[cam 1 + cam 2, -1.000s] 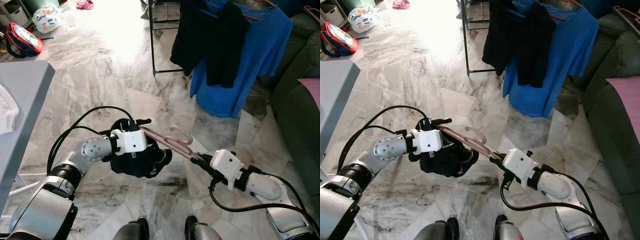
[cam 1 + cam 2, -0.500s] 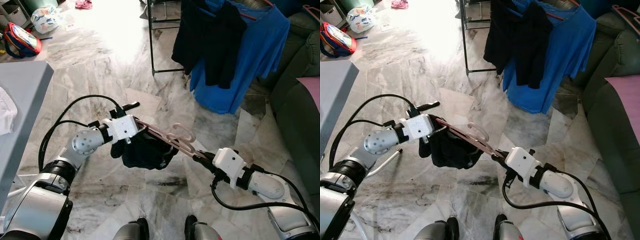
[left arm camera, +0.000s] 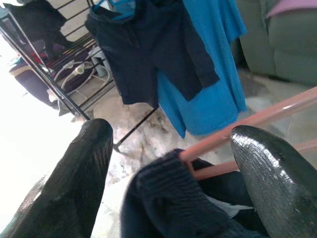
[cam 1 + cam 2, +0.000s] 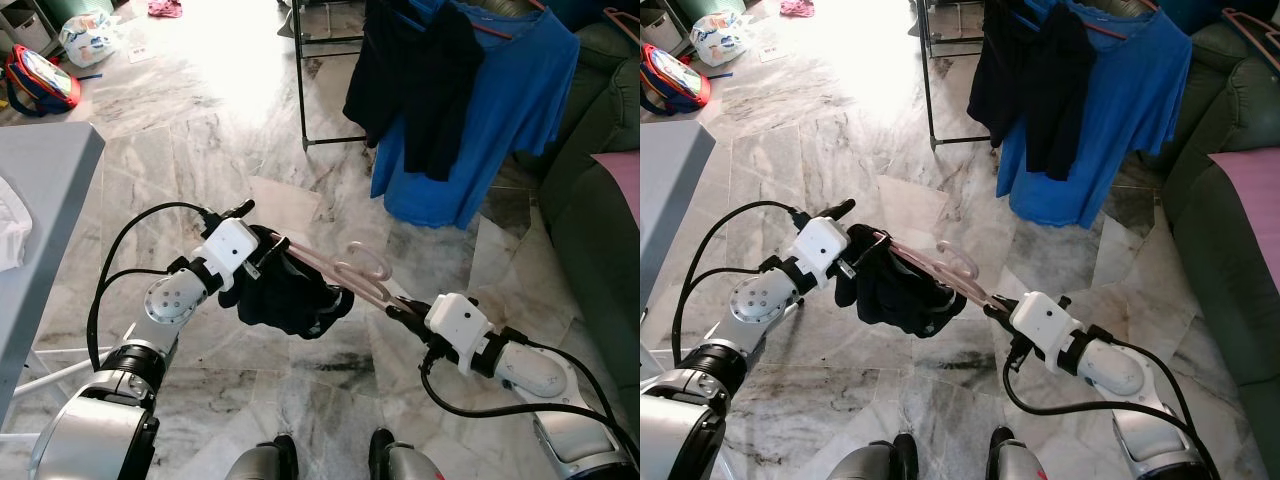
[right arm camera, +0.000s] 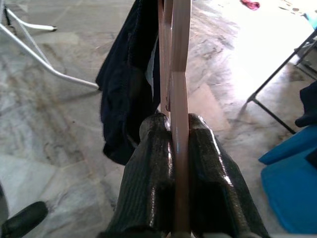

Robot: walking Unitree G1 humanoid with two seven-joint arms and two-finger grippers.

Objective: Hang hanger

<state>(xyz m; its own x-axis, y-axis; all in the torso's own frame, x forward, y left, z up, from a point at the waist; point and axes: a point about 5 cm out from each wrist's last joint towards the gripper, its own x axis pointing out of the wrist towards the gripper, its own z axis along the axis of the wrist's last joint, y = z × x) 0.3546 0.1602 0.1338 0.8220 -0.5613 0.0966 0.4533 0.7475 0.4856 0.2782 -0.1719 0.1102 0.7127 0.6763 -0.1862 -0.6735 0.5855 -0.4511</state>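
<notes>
A pink hanger [image 4: 345,280] hangs slanted in front of me, with a dark garment [image 4: 290,295] draped over its left half. My right gripper [image 4: 398,306] is shut on the hanger's right end; its fingers [image 5: 148,168] pinch the pink bar [image 5: 179,124] in the right wrist view. My left gripper [image 4: 255,235] is at the hanger's left end, open. In the left wrist view its two fingers [image 3: 74,178] stand wide apart on either side of the garment [image 3: 168,198] and the pink bar [image 3: 247,124].
A black clothes rack [image 4: 303,80] stands ahead, holding a dark garment [image 4: 410,80] and a blue T-shirt [image 4: 490,120]. A green sofa [image 4: 600,170] is on the right and a grey table [image 4: 50,190] on the left. Bags [image 4: 40,75] lie on the marble floor at the far left.
My left gripper has swung up and to the left, turning slantwise at the hanger's left end, and the garment has shifted with it. The right gripper keeps its hold.
</notes>
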